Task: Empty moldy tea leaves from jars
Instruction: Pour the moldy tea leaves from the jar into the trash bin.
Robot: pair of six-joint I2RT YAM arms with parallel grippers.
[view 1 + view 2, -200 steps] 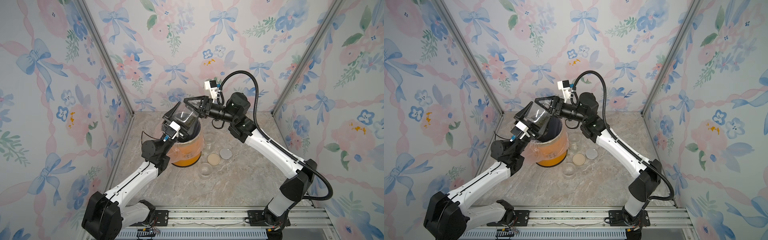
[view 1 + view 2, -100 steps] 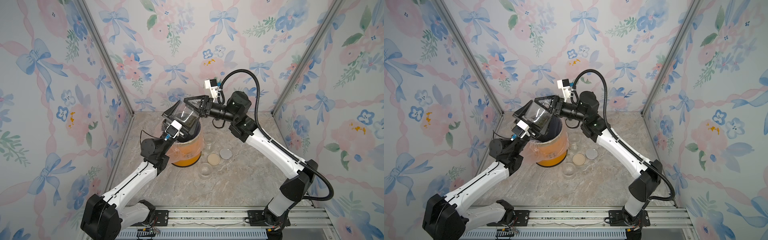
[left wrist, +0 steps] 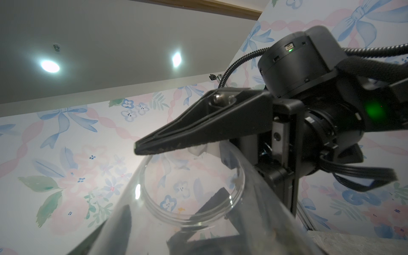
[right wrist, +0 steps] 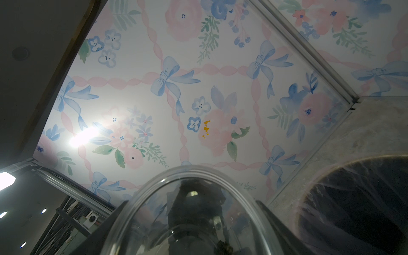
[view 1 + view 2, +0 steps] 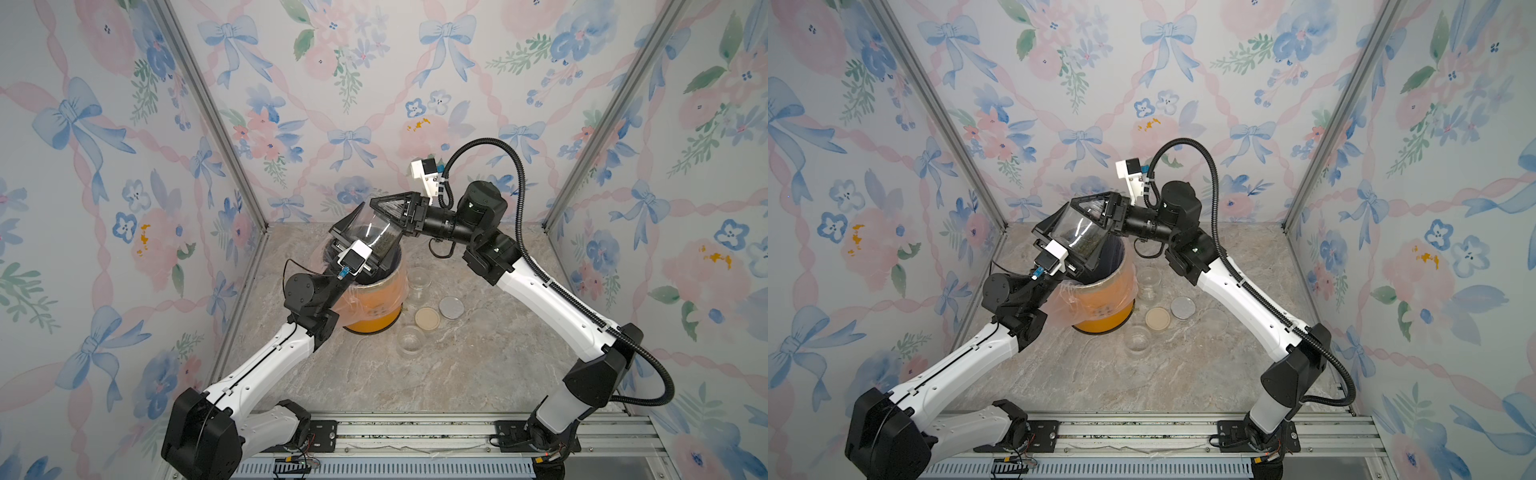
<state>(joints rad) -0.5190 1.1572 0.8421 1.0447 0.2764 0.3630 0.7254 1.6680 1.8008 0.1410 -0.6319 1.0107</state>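
- Faint dark marks on the wall of the orange bin (image 5: 376,309) were too small to read (its clear plastic liner (image 5: 1065,293) hung crumpled over the rim).
- The right gripper (image 5: 386,224) was clamped on a clear jar (image 5: 372,232), holding it tilted on its side above the bin's mouth. The tea leaves (image 5: 384,248) lay as a dark mass against the jar's lower wall.
- The left gripper (image 5: 363,246) straddled the same jar. Whether its fingers pressed the glass or stood clear of it could not be told.
- Two more jars (image 5: 419,282) (image 5: 409,338) stood on the table beside the bin, both see-through to the bottom. A beige lid (image 5: 427,318), a silver lid (image 5: 451,307) and a translucent lid (image 5: 482,318) lay flat near them.
- The tabletop (image 5: 415,386) was grey-beige with marble veining, and an aluminium rail (image 5: 415,432) along its front edge carried both arm bases.
- Wallpaper (image 5: 353,83) of blue bows, pink ribbons and flowers covered three walls.
- The left wrist view caught a grey ceiling with two lit round lamps (image 3: 49,66).
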